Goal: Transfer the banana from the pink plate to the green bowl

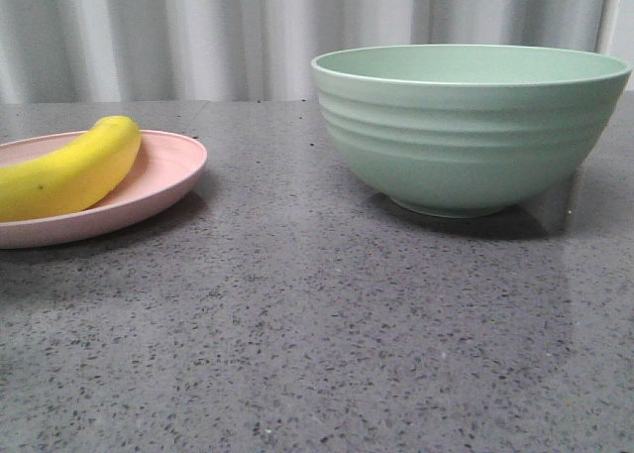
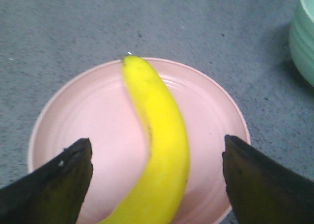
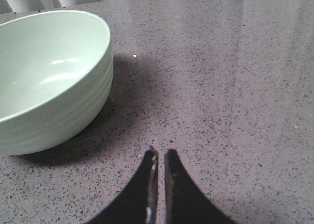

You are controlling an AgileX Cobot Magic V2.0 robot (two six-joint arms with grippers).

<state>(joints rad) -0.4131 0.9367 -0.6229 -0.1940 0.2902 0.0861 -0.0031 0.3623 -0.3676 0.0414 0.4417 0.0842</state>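
The yellow banana (image 1: 69, 170) lies on the pink plate (image 1: 163, 180) at the table's left. The green bowl (image 1: 466, 126) stands at the right, empty as far as shows. In the left wrist view my left gripper (image 2: 157, 158) is open above the plate (image 2: 98, 116), its two dark fingers either side of the banana (image 2: 162, 145) and apart from it. The bowl's wall (image 2: 304, 37) shows at that view's edge. In the right wrist view my right gripper (image 3: 160, 155) is shut and empty over bare table, beside the bowl (image 3: 49, 72). Neither gripper shows in the front view.
The grey speckled table (image 1: 327, 324) stretches between plate and bowl and in front of both. A pale curtain (image 1: 198, 37) hangs behind the table's far edge.
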